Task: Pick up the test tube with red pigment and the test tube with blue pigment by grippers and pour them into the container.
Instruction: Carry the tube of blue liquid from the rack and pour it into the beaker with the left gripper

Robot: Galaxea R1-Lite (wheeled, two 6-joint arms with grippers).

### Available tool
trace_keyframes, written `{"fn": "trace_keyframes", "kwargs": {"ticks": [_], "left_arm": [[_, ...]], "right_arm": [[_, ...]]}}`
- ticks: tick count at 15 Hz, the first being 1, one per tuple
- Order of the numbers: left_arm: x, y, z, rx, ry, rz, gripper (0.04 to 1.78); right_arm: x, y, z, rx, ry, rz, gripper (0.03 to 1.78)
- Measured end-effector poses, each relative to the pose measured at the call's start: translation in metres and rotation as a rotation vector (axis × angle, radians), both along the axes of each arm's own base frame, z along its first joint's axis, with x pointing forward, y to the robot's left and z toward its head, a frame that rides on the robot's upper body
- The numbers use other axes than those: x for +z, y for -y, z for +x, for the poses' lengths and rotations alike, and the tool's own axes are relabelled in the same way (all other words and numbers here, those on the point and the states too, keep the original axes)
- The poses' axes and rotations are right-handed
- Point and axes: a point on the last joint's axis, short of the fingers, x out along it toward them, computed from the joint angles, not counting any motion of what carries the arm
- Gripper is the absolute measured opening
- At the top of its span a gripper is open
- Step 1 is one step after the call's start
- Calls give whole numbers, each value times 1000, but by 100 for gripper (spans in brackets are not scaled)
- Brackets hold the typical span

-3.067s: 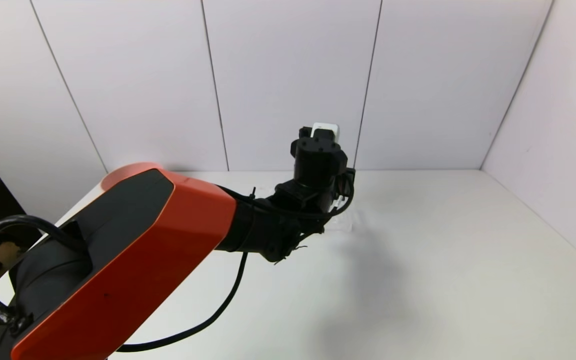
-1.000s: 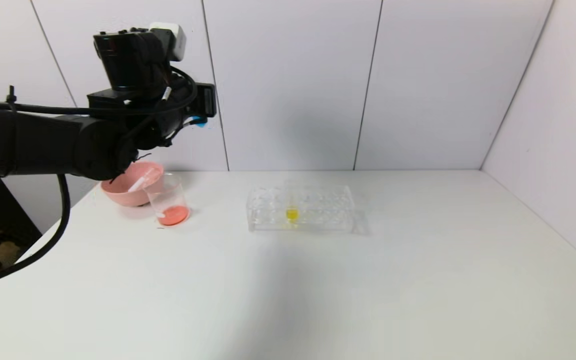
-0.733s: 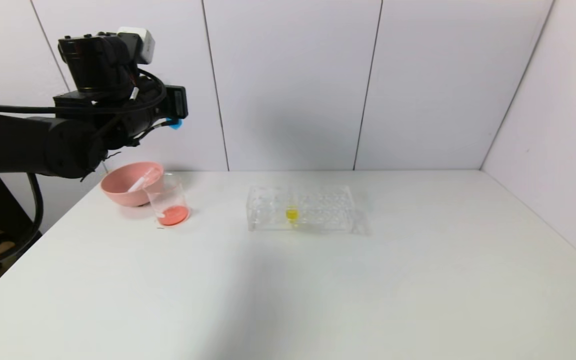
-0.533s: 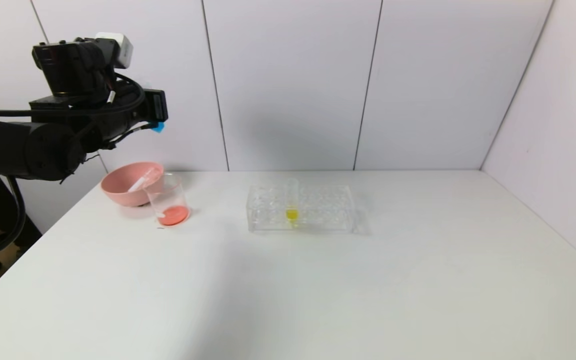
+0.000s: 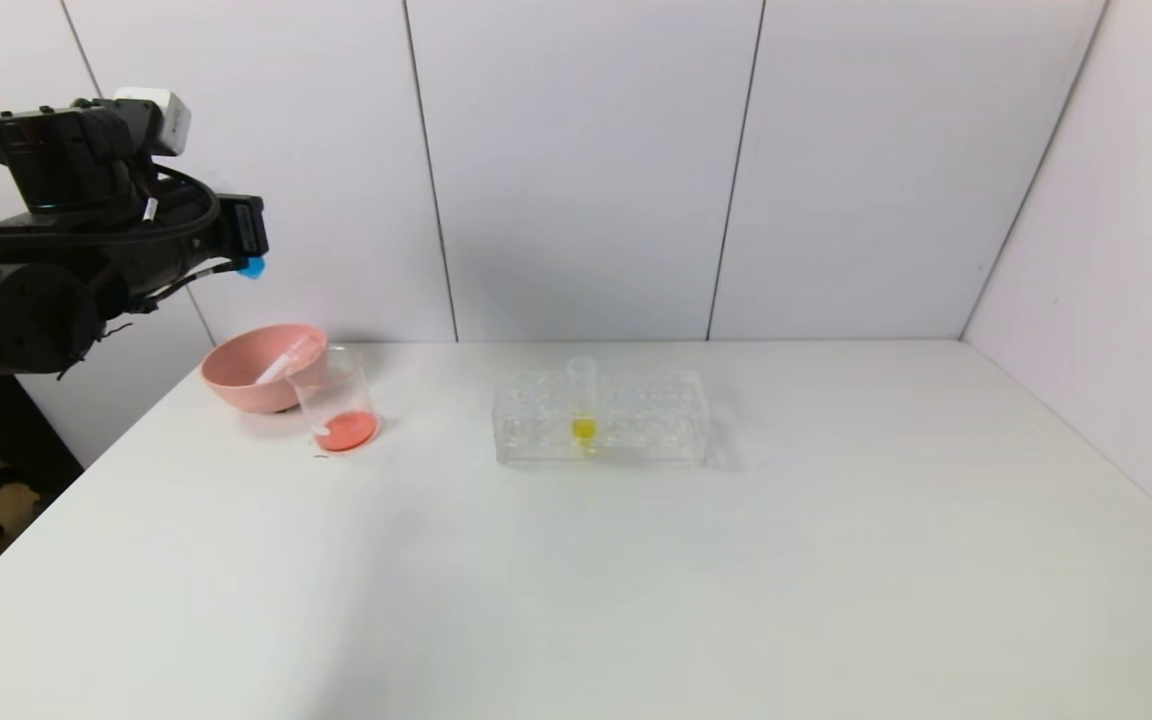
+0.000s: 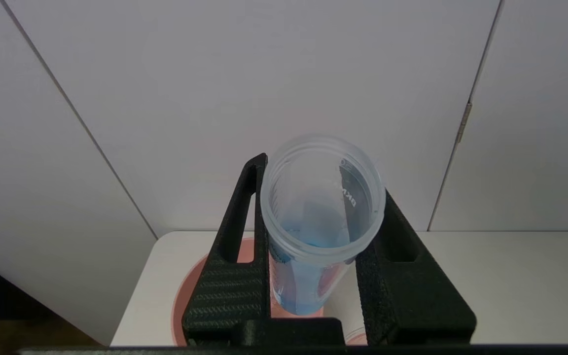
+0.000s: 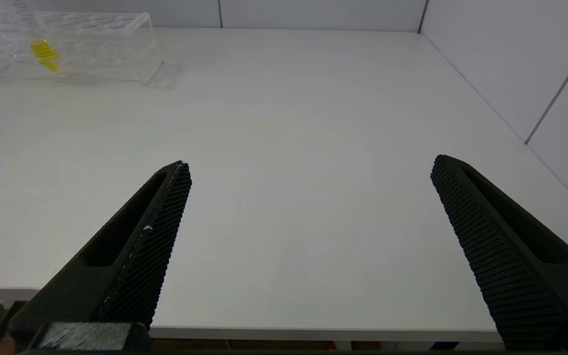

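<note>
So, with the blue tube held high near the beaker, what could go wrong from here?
1. The left gripper holds the test tube with blue pigment high and left of the container; poured from there, liquid may miss.
2. The pink bowl stands right beside the container, so blue could land in it instead.
3. The container already holds red liquid; a fast pour may splash onto the table.
</note>
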Motion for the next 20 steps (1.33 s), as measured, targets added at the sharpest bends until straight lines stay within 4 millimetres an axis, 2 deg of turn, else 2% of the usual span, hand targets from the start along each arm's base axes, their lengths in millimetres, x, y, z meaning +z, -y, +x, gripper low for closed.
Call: {"fn": "trace_keyframes", "kwargs": {"ticks": [4,13,20], "left_arm": [[-10,-16,2,25,-10,-6,50],[-28,-33,16,69,12,-6,50],[-34,-38,20,81,4,-5,50]], "right_arm": [[0,0,0,0,0,0,177],[0,0,0,0,0,0,177],[0,0,0,0,0,0,177]]}}
